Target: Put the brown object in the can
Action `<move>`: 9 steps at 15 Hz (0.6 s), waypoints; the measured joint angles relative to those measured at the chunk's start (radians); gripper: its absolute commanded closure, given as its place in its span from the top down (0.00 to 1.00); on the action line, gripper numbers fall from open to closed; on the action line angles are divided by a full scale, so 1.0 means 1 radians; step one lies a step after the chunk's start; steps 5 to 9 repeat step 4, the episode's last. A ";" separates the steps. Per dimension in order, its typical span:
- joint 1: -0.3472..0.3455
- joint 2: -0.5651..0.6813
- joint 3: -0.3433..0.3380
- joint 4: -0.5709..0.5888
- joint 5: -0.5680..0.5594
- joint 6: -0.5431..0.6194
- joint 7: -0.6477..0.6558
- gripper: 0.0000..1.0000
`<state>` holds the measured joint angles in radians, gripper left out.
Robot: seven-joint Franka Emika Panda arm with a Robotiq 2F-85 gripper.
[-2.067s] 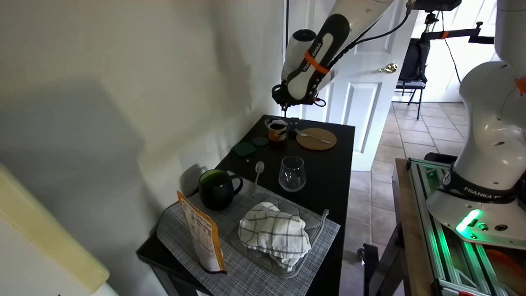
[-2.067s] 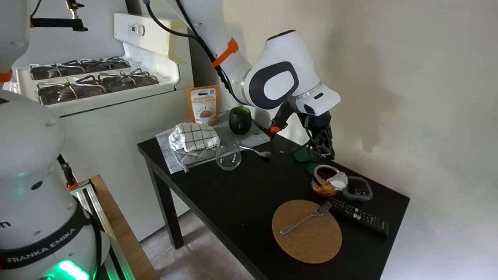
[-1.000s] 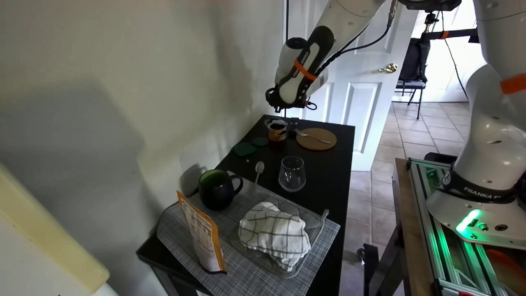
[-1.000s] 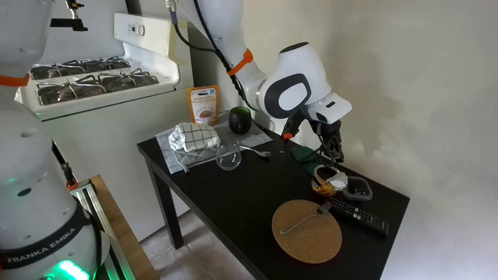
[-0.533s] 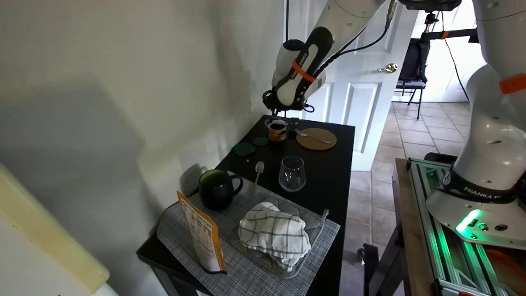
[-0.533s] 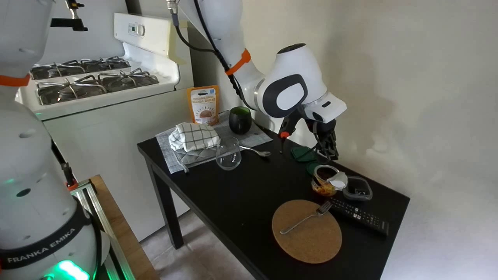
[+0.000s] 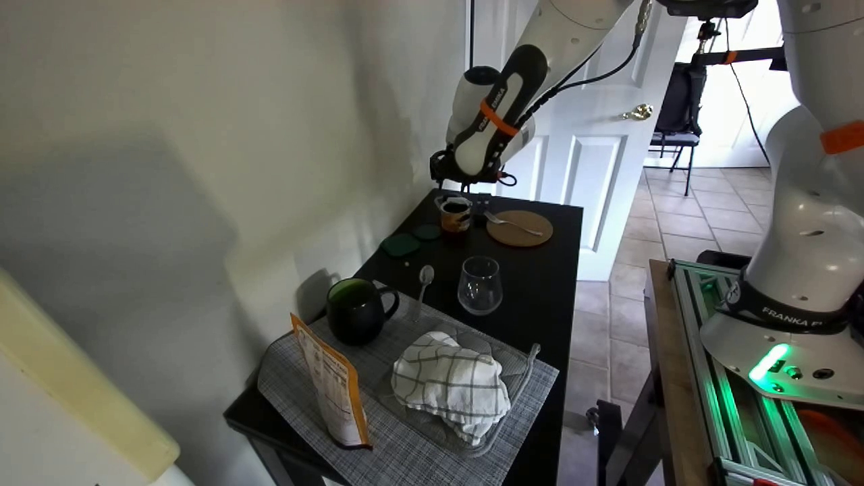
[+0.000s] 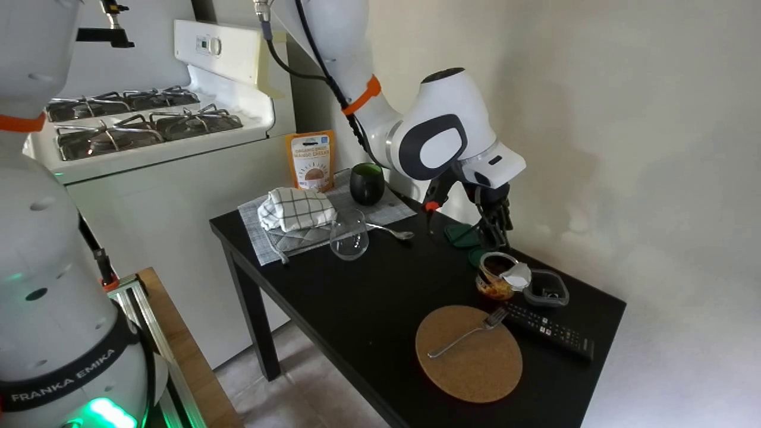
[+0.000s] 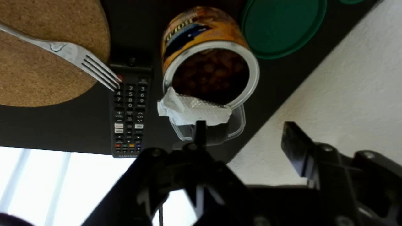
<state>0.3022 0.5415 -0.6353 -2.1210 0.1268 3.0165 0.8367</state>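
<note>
The can (image 9: 204,31) stands upright with its top off, an orange picture label round its side and a silver rim; dark brown bean-like contents show inside. A crumpled pale foil lid (image 9: 194,110) hangs over its edge. No separate brown object can be made out; it is hidden or out of view. My gripper (image 9: 245,125) is open, with nothing between its spread fingers. In an exterior view the gripper (image 8: 500,242) hangs just above the can (image 8: 493,288), near the wall, with no visible contact.
Around the can lie a green lid (image 9: 282,28), a clear plastic tub (image 8: 556,303), a remote control (image 9: 129,125) and a cork mat (image 9: 47,81) with a fork (image 9: 72,55). Farther along stand a drinking glass (image 8: 349,242) and a dark mug (image 7: 356,320). The wall (image 9: 361,110) is close.
Over the first second my arm moved down and toward the can, then shifted only slightly. Within the last half second the gripper's fingers have spread apart.
</note>
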 measured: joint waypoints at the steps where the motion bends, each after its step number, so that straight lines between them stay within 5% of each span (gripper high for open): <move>1: -0.011 -0.010 0.024 -0.002 -0.002 0.000 -0.024 1.00; 4: -0.041 -0.079 0.122 -0.045 -0.025 0.000 -0.137 1.00; 9: -0.041 -0.079 0.122 -0.045 -0.025 0.000 -0.137 1.00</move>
